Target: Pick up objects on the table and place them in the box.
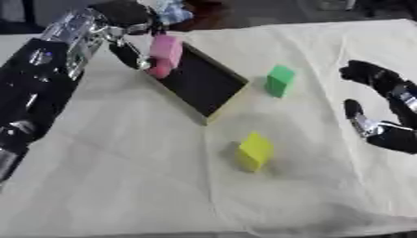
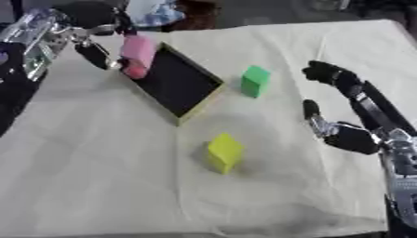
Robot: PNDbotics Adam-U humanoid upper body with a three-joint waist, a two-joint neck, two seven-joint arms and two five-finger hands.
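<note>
Nearest to me sits the yellow block [image 1: 255, 151], turned at an angle on the cream tablecloth [image 1: 122, 186], well apart from both hands. Beyond it, just beside the box's right corner, I see the green block [image 1: 280, 80], standing on the cloth and touching nothing.

On my left, the left hand [image 1: 130, 49] is up at the far left end of the shallow tan box with the dark inside [image 1: 204, 83], its fingers curled round a pink block [image 1: 165, 51] that hangs over that end of the box. A smaller, darker pink shape shows just under the block; I cannot tell what it is.

On my right, the right hand [image 2: 346, 111] is held up near the cloth's right edge, released, fingers spread and bent, holding nothing, well apart from the green block.
</note>
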